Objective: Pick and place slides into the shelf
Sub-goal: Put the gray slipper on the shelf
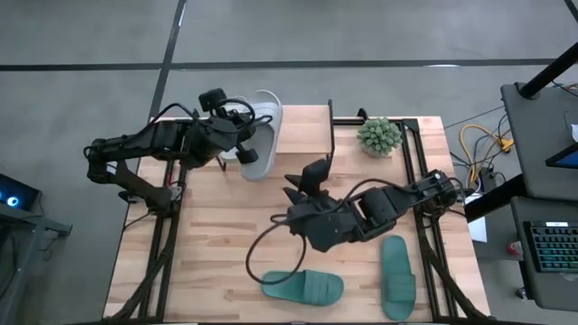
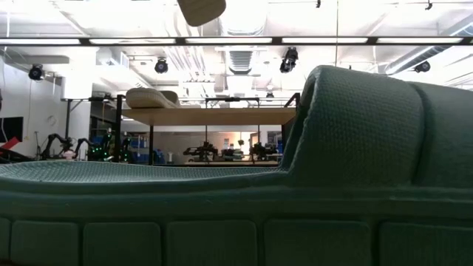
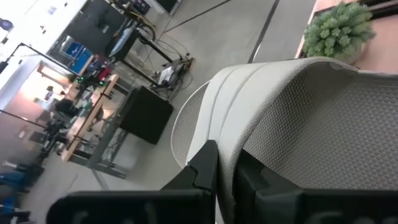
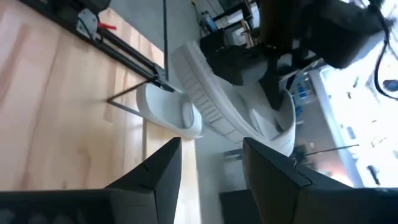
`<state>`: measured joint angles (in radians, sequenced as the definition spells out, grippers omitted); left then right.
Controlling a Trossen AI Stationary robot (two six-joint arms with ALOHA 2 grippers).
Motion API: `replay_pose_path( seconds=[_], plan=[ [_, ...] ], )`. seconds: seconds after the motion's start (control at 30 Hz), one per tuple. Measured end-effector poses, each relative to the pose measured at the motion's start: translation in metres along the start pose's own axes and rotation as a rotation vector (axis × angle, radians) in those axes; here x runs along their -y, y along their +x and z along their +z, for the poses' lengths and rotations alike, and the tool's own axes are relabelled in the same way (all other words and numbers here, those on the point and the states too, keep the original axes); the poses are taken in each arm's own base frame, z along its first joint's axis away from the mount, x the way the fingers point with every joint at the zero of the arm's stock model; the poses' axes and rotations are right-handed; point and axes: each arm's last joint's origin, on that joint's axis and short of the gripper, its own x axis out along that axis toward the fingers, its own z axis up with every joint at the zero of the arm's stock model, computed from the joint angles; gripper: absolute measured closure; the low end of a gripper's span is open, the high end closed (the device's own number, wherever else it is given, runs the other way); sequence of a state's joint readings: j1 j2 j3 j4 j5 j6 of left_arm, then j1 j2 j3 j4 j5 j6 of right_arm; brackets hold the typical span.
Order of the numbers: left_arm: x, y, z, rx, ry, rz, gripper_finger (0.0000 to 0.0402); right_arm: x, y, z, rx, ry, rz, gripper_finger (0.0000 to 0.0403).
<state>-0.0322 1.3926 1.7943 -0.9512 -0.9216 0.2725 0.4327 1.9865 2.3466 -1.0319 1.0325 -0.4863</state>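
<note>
My left gripper [image 1: 242, 135] is shut on a pale grey-white slide [image 1: 264, 131], which it holds in the air over the left end of the shelf [image 1: 302, 135]. In the low view this slide [image 2: 201, 9] hangs high above the shelf [image 2: 214, 115]. A second white slide [image 2: 151, 97] lies flat on the plank's left end. My right gripper [image 1: 305, 181] is open over mid-table, near the shelf's near edge. It touches nothing, and its wrist view shows both white slides [image 4: 230, 118] [image 4: 169, 113]. Two teal slides [image 1: 302, 289] [image 1: 397, 271] lie flat near the table's near edge. My left gripper [image 3: 227, 177] pinches the white slide at the side end of its ribbed strap [image 3: 227, 146], beside the textured footbed [image 3: 336, 124]. One finger [image 3: 202, 168] is outside the strap and the other [image 3: 255, 180] is on the textured inner side. The slide is lifted clear.
A small potted plant [image 1: 379, 135] stands near the table's far right corner, beside the shelf's right end. Black frame rails run along both table sides [image 1: 420, 171]. Bare wood lies between the shelf and the teal slides [image 1: 226, 226]. One teal slide [image 2: 236, 185] fills the low view's foreground.
</note>
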Motion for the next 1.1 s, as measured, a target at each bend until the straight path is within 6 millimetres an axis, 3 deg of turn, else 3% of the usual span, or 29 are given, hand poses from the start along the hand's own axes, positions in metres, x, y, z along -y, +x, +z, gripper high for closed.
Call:
replay_pose_path(
  seconds=[0.5, 1.1],
  plan=[
    [0.005, 0.003, 0.001, 0.003, -0.05, -0.045, 0.04, -0.003, 0.011, 0.012, 0.031, -0.153, -0.057, 0.0241],
    [0.034, 0.025, 0.001, -0.093, 0.089, -0.113, 0.04, -0.011, 0.016, 0.012, 0.055, -0.186, 0.001, 0.0241]
  ],
)
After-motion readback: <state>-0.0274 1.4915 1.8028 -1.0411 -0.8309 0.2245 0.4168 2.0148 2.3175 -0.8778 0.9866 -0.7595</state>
